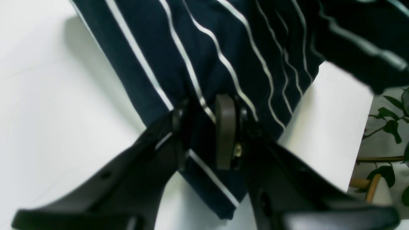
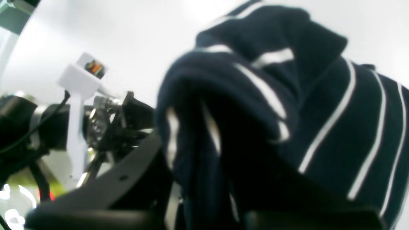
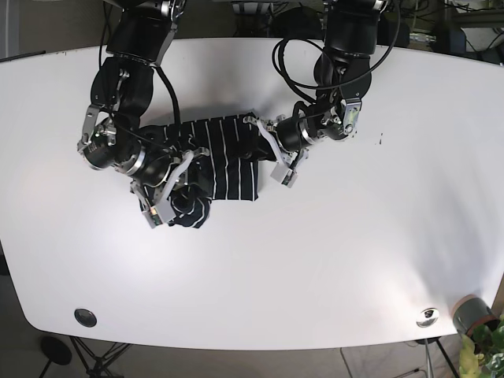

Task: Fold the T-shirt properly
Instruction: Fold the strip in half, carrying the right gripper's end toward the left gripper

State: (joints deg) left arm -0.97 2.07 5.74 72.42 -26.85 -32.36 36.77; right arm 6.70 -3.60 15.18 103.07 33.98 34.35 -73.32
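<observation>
2 arms bend inward, left tool [image 1: 204,134] and right tool [image 3: 169,185] clamping the T-shirt [image 3: 224,161].

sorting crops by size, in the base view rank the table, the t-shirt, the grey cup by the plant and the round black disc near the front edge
1. table
2. T-shirt
3. grey cup
4. black disc

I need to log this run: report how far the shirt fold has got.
Done so far: the T-shirt is gathered into a compact striped bundle on the table. In hand: the left gripper pinches its edge, and the right gripper holds a bunched part. Left: that bunched lump still needs to be laid flat and both grips released.
</observation>
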